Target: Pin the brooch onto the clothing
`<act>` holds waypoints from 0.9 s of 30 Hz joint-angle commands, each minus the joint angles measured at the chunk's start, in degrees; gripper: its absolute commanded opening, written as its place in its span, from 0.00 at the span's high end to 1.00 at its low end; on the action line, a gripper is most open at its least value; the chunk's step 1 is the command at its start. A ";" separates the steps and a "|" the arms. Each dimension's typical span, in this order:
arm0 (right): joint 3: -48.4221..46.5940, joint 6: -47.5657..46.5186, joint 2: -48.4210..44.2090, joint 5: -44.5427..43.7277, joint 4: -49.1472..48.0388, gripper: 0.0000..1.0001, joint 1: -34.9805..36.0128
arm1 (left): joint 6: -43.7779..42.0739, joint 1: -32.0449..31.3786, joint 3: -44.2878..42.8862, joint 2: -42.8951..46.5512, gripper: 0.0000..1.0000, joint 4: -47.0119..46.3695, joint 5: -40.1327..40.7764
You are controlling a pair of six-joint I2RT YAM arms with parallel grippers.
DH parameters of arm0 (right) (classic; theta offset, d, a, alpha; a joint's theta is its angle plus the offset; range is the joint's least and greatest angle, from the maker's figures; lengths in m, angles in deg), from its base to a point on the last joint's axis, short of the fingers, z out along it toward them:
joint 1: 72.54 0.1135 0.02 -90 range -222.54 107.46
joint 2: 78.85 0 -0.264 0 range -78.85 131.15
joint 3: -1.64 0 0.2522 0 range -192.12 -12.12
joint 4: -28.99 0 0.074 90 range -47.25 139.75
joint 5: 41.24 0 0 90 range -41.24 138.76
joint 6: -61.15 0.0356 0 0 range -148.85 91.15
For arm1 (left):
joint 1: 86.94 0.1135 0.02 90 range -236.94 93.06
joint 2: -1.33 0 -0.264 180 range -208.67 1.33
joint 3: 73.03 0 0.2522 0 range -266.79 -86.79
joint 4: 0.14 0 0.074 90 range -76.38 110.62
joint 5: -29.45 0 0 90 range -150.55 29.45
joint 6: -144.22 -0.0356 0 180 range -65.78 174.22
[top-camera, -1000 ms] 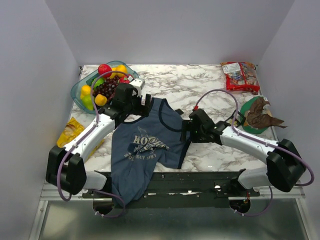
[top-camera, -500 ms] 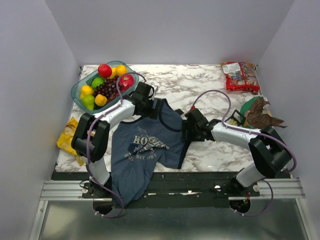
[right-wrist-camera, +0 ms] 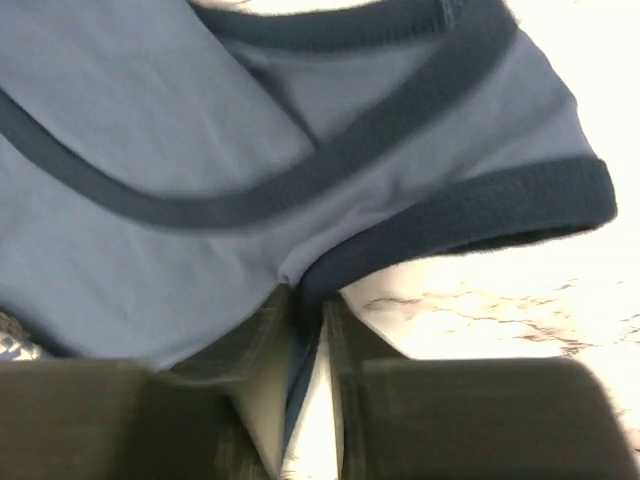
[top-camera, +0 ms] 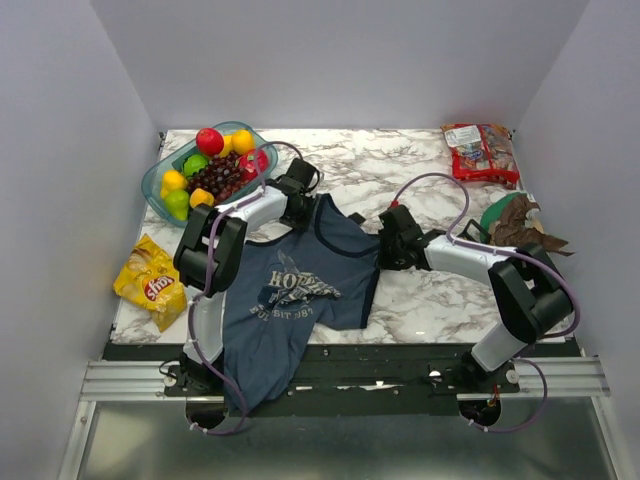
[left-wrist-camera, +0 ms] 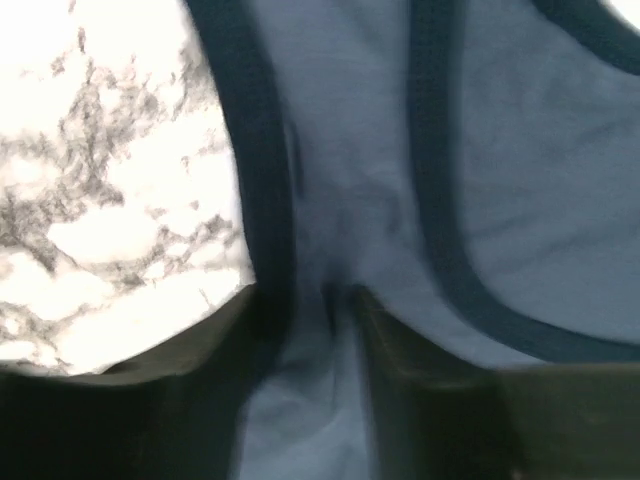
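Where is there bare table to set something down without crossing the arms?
Bare table runs along the back, between the fruit bowl and the red snack bag. A smaller patch lies in front, between the tank top and the right arm. The left edge is crowded by the chip bag.

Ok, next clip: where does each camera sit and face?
Top external: above and behind the arm bases, looking down at the table; left arm and right arm reach to the tank top.
Left wrist: on the left arm, looking along the left gripper at pinched strap fabric.
Right wrist: on the right arm, looking along the right gripper at pinched navy trim.
Shared: all three show the tank top and table.
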 commanded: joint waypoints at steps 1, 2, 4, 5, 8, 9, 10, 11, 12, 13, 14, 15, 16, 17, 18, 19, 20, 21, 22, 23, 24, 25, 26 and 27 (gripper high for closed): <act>-1.27 -3.09 2.19 1.06 1.88 0.88 -3.14 | -1.11 0.07 -1.35 -3.74 0.66 1.83 0.48; -1.62 -4.05 2.37 1.50 1.88 0.92 -3.68 | -1.11 0.07 -1.78 -4.35 0.82 1.74 0.57; -3.20 -4.94 2.72 1.85 1.88 0.99 -5.34 | -1.29 0.07 -2.22 -4.88 0.94 1.30 0.39; -3.91 -5.99 3.15 2.29 1.97 0.99 -5.96 | -1.37 0.07 -2.66 -5.06 1.00 0.95 0.39; -7.59 -8.01 4.38 3.08 2.85 0.99 -8.42 | -1.11 0.07 -3.89 -4.28 1.00 -0.71 1.27; -8.82 -8.54 4.82 3.26 3.81 0.99 -9.04 | -1.02 0.07 -4.42 -3.84 1.00 -1.76 2.57; -11.62 -8.98 5.26 3.26 4.42 0.99 -9.74 | -0.94 0.15 -5.03 -3.31 1.00 -2.30 3.20; -13.04 -9.94 5.88 3.09 5.04 1.00 -10.96 | -0.93 0.07 -6.17 -2.26 1.00 -2.91 3.64; -14.79 -10.48 6.75 2.82 6.26 0.99 -11.41 | -0.93 0.07 -6.96 -1.64 1.00 -4.22 4.51; -16.29 -11.00 7.46 2.65 7.06 0.99 -11.85 | -0.93 -0.02 -7.75 -1.03 1.00 -5.02 5.91; -19.79 -11.88 7.99 2.38 7.85 0.99 -12.99 | -1.11 0.07 -9.07 0.37 1.00 -5.98 6.88; -21.56 -12.32 9.56 2.12 9.34 0.99 -13.52 | -1.28 0.15 -9.86 0.91 1.00 -8.08 7.85; -23.41 -12.67 10.27 2.12 10.14 0.99 -14.05 | -1.63 0.16 -10.83 1.26 1.00 -9.06 10.12; -27.86 -13.11 11.24 2.21 10.84 0.99 -15.44 | -2.94 0.16 -13.28 1.35 1.00 -9.94 11.28; -30.26 -14.07 12.46 2.64 12.33 0.99 -16.24 | -3.48 0.33 -14.95 0.92 1.00 -11.25 12.59; -33.50 -14.43 15.17 2.91 13.47 0.99 -16.86 | -4.27 0.51 -16.80 0.30 1.00 -11.53 14.00; -39.45 -15.13 17.03 3.26 14.70 1.00 -18.26 | -5.14 0.85 -21.51 -2.05 1.00 -11.53 16.10; -43.08 -15.49 18.79 3.52 16.98 0.99 -18.97 | -5.33 1.21 -24.35 -3.64 1.00 -10.75 16.99; -46.33 -15.84 20.46 3.61 18.04 0.99 -19.67 | -5.33 2.25 -27.51 -5.40 1.00 -9.78 17.44; -49.50 -16.10 24.39 3.61 19.18 0.99 -20.72 | -5.16 2.79 -34.24 -9.24 1.00 -8.64 17.96; -56.84 -16.63 26.26 3.96 21.11 0.99 -21.25 | -4.37 3.40 -37.79 -11.28 1.00 -6.19 18.06; -60.39 -17.24 28.54 4.22 22.09 0.97 -21.69 | -4.19 4.19 -41.30 -13.22 0.99 -5.04 17.88; -64.60 -17.94 32.47 4.23 23.05 0.91 -22.48 | -4.19 4.55 -47.86 -16.80 0.83 -3.81 17.36; -68.47 -19.00 34.78 6.40 25.85 0.61 -22.66 | -4.45 4.64 -50.63 -18.23 0.41 -1.53 14.92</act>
